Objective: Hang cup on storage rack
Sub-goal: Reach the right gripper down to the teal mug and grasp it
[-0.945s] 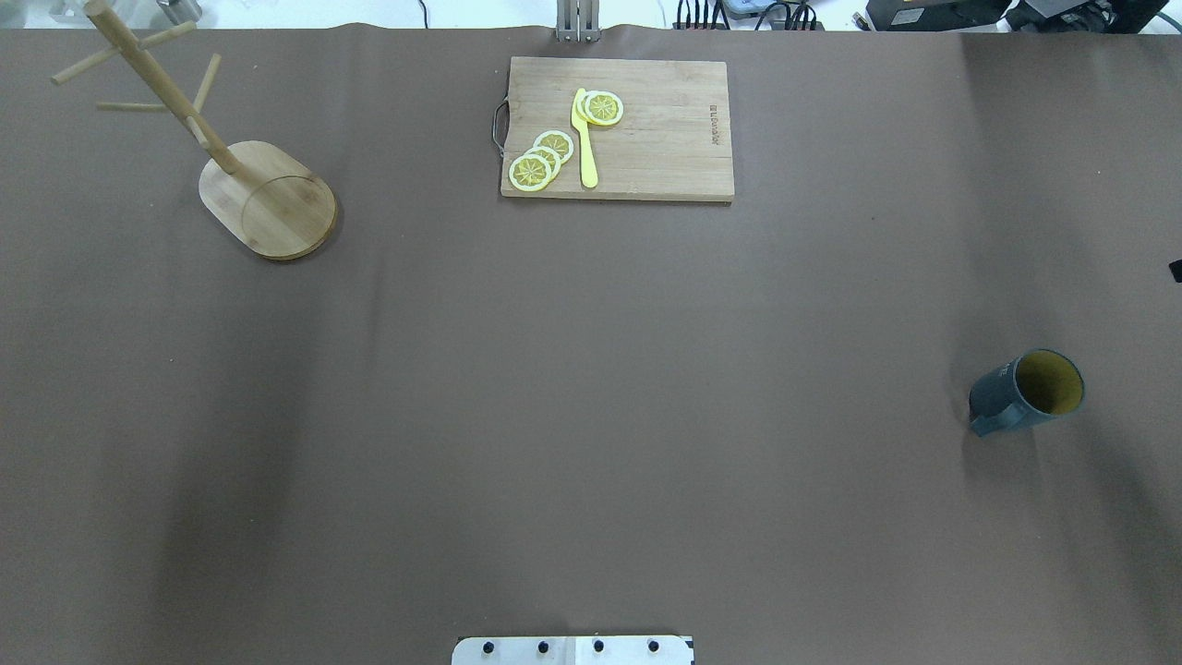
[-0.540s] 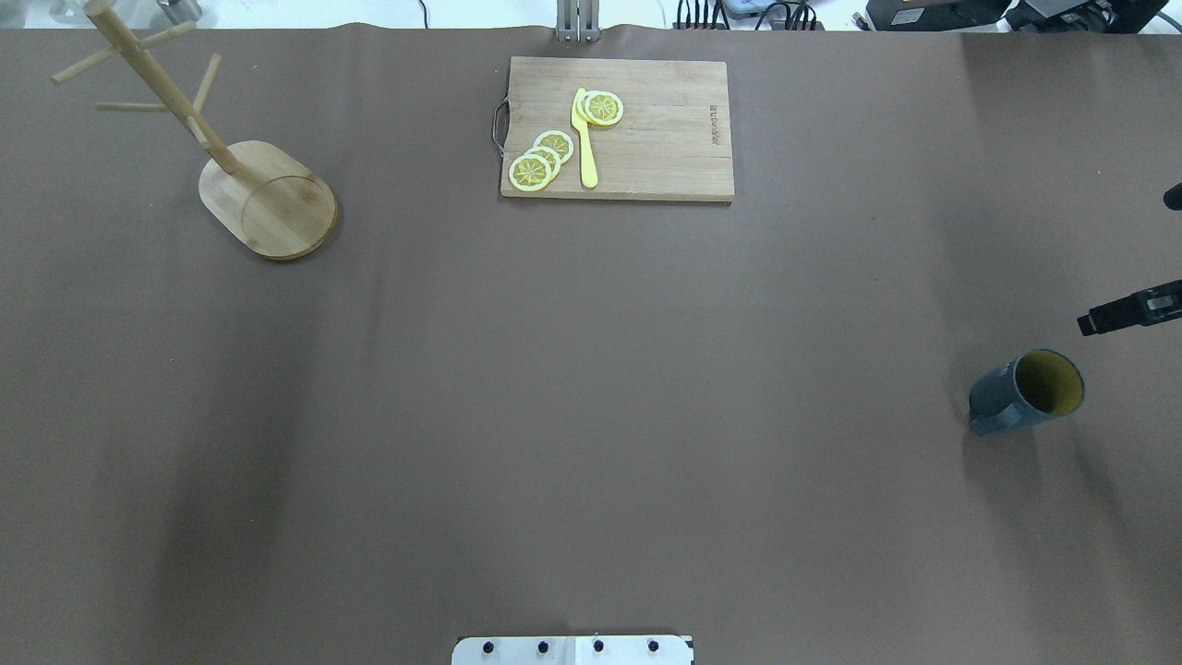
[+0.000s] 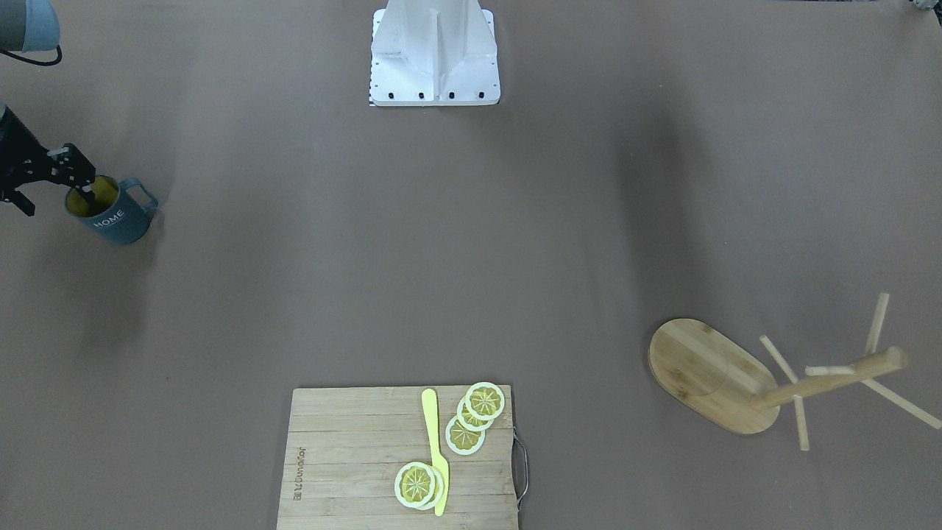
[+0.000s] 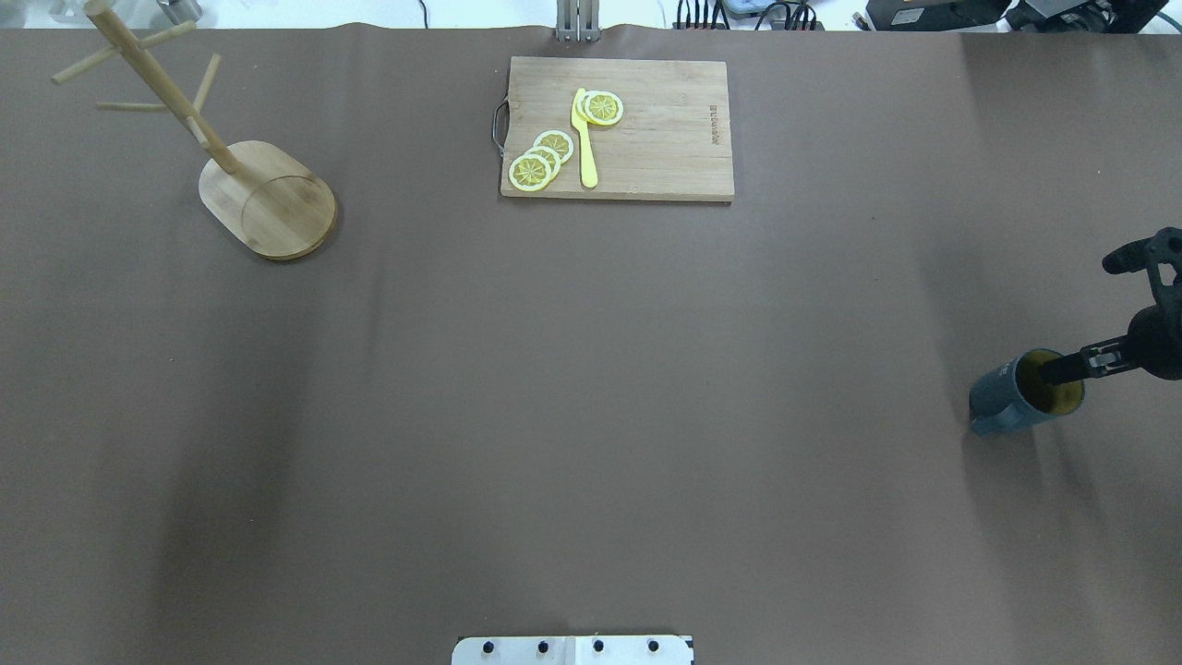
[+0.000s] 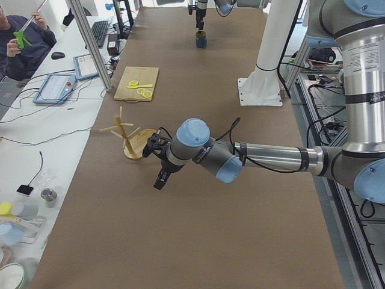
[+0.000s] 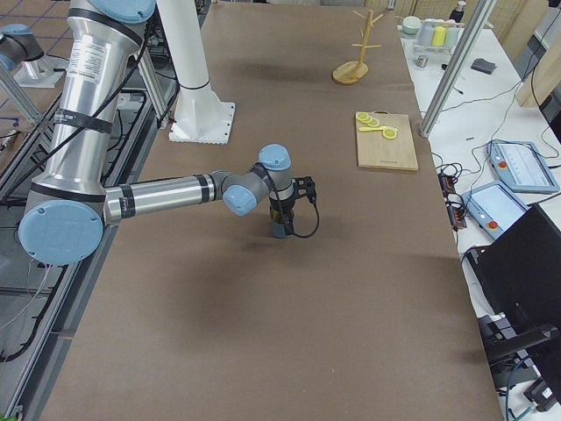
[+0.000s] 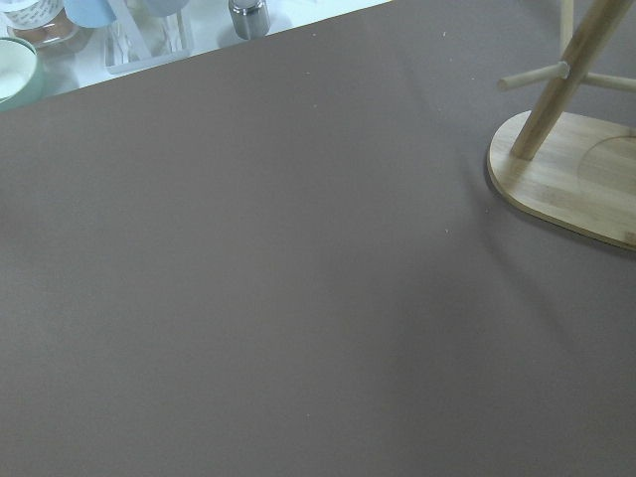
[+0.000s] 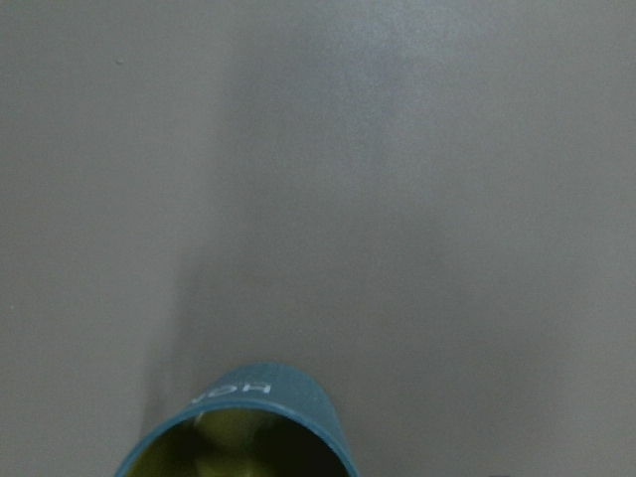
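Barely started. Found upright on the table (image 4: 591,416) near the robot's right edge: the cup (image 4: 1016,402), with its handle (image 3: 143,195) turned toward the middle. Reaching over it with the right gripper (image 3: 59,200) — spread wide, with one finger (image 3: 85,182) dipped into the yellow inside and the other outside the wall on the far side, so straddling the rim but not clamped on it. Not lifted as yet; by the wrist view, seated flat on the table.

Well apart from all that, at the far left corner: the rack (image 4: 277,208), with every peg bare. Between the two, along the far edge, a board (image 4: 665,139) with lemon slices (image 4: 540,157) and a yellow knife (image 4: 585,148).

Hovering above the table near the rack's base: the left gripper (image 5: 159,177). Spread wide.

Left to do, by this reading — close on the wall, lift, carry across or pass over, thread the handle onto a peg, let go.
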`<state>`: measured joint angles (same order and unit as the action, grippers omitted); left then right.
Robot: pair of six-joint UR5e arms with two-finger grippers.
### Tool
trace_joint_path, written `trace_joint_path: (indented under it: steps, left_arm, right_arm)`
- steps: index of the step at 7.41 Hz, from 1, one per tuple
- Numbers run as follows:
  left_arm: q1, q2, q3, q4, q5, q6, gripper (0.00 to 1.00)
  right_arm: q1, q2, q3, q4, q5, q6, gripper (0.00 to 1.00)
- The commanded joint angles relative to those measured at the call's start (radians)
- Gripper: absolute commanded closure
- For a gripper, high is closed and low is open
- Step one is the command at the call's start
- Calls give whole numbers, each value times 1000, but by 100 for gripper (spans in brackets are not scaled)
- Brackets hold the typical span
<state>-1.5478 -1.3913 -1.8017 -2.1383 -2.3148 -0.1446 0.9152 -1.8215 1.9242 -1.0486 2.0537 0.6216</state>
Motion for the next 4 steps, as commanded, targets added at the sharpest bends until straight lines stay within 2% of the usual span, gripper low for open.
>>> trace_joint_path:
  steps: [1,2,4]
  left_arm:
    - [0,0,4,-2,2,0,1]
    - [0,0,4,-2,2,0,1]
    - [0,0,4,-2,2,2,1]
  right_arm:
    - [-19,-2,-17,7,-9,1,83]
    - [-19,-2,-16,7,-6,1,100]
    - [-16,2,-8,7,2,3,100]
